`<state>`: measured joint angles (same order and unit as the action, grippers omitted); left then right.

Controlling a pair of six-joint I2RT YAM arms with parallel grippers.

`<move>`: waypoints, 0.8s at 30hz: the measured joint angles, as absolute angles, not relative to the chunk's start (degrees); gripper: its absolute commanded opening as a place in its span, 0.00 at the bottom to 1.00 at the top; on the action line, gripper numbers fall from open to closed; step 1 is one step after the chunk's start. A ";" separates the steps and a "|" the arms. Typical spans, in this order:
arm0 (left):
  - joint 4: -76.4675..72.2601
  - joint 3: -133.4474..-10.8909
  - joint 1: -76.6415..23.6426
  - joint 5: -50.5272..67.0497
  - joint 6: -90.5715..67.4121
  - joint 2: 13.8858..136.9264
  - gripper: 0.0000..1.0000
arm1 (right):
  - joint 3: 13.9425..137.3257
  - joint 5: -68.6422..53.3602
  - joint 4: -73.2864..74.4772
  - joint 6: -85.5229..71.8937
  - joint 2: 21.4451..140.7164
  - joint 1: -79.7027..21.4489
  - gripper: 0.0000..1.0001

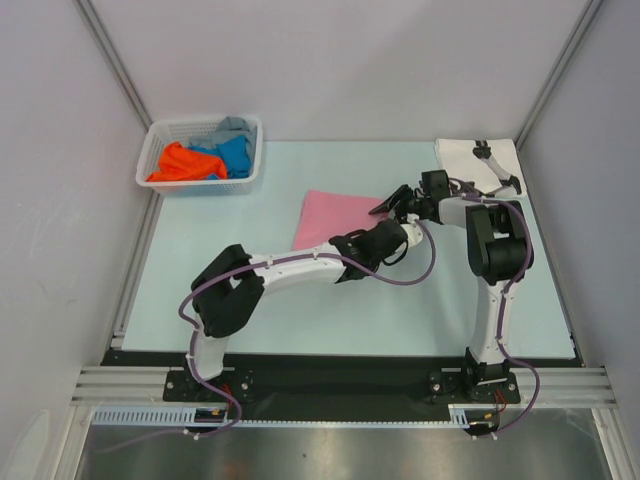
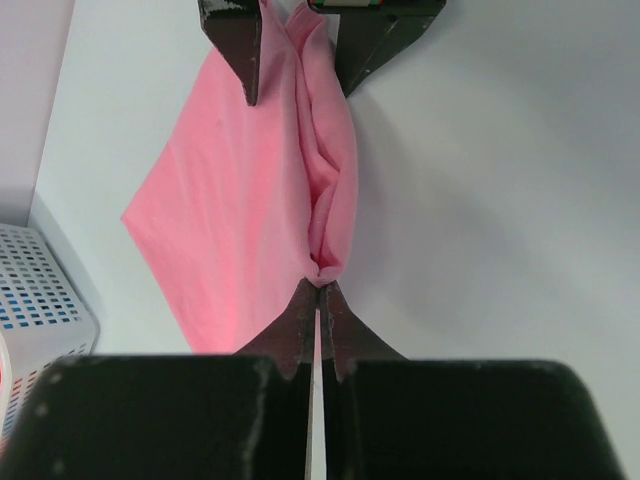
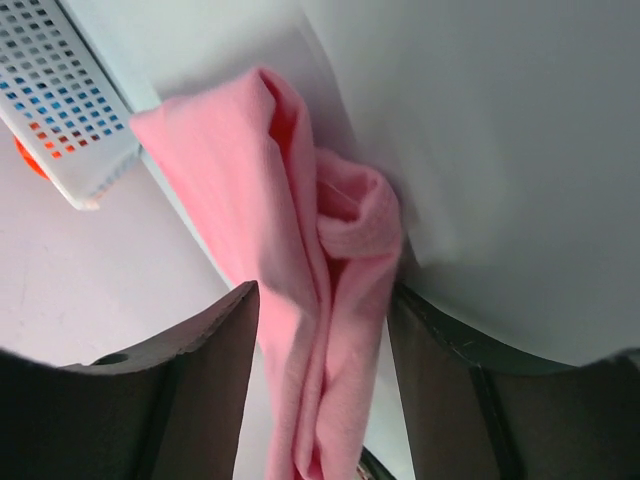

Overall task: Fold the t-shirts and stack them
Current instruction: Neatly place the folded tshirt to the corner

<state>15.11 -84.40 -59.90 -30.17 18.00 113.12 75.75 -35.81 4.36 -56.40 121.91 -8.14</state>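
Pink cloth is the story here. From the top camera we see the pink t-shirt (image 1: 330, 215) lying flat mid-desk (image 1: 300, 320). The left arm (image 1: 300, 262) and right arm (image 1: 495, 245) both reach to its edge on the right arm's side. We reckon they meet there to take that one edge together and carry a fold across. In the basket (image 1: 200, 184) at the far left corner sit the orange t-shirt (image 1: 180, 162), blue t-shirt (image 1: 236, 156) and grey t-shirt (image 1: 232, 127). The white printed t-shirt (image 1: 470, 155) lies flat at the far right, likely the start of the stack.

Over to the left wrist: the left end effector (image 2: 318, 288) has its fingers pressed together on a gathered ridge of pink. The rest of the shirt fans out to the left on the desk. Straight ahead along that ridge, the right end effector (image 2: 297, 90) straddles the same fold, one finger on each side.

Now the right wrist: the pink bunch fills the gap between the fingers, which stand partway apart. Whether they press it or merely flank it, we cannot tell. Held at two points, that edge should stay taut, we judge.
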 measured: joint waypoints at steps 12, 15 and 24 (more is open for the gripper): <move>15.33 -83.50 -59.86 -29.63 18.02 111.09 0.00 | 75.77 -35.48 -1.21 -61.01 123.59 -8.01 0.56; 15.27 -82.76 -59.86 -29.30 18.00 110.65 0.00 | 76.01 -35.20 -1.76 -61.14 124.05 -8.03 0.54; 16.69 -81.56 -59.72 -24.91 16.58 109.65 0.34 | 80.51 -34.79 -0.84 -58.28 128.09 -8.03 0.00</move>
